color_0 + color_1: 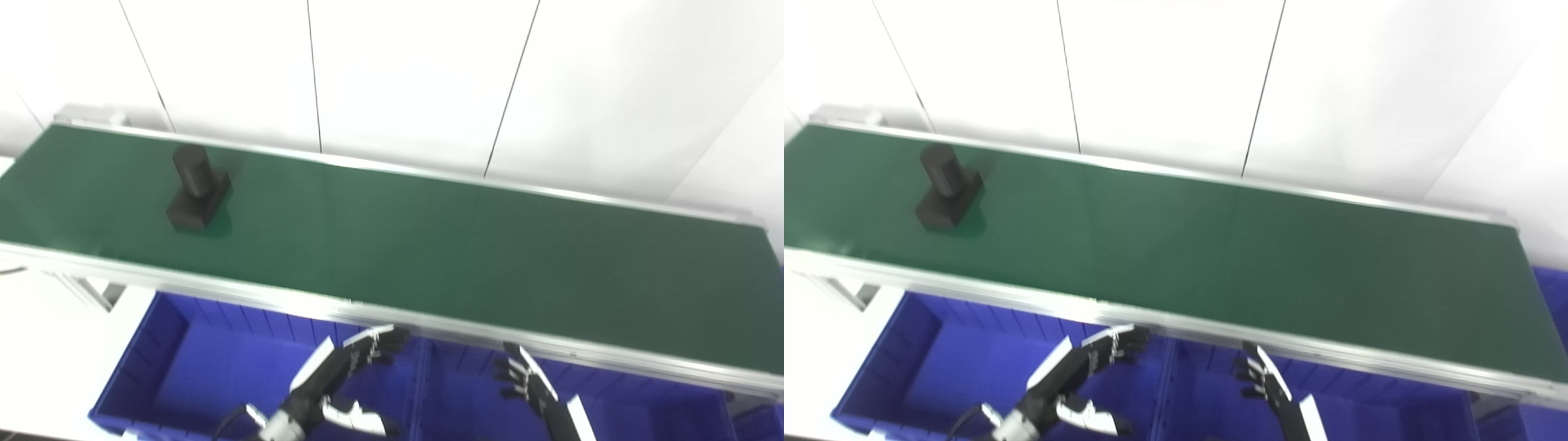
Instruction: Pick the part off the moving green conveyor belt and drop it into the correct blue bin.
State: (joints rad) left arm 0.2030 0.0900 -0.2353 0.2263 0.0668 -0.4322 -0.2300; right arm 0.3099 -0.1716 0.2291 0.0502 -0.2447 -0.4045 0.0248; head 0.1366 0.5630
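A black part (195, 189), an upright cylinder on a square base, stands on the green conveyor belt (429, 245) at its far left. My left hand (343, 373) is open and empty, below the belt's near rail, over the left blue bin (202, 373). My right hand (530, 383) is open and empty, fingers pointing up, over the right blue bin (643, 407). Both hands are well to the right of the part and lower than the belt. The part also shows in the right eye view (944, 190).
A silver rail (465, 334) edges the belt's near side, just above both hands. A white panelled wall (398, 79) stands behind the belt. A divider (419, 392) separates the two bins. White floor (49, 331) lies left of the bins.
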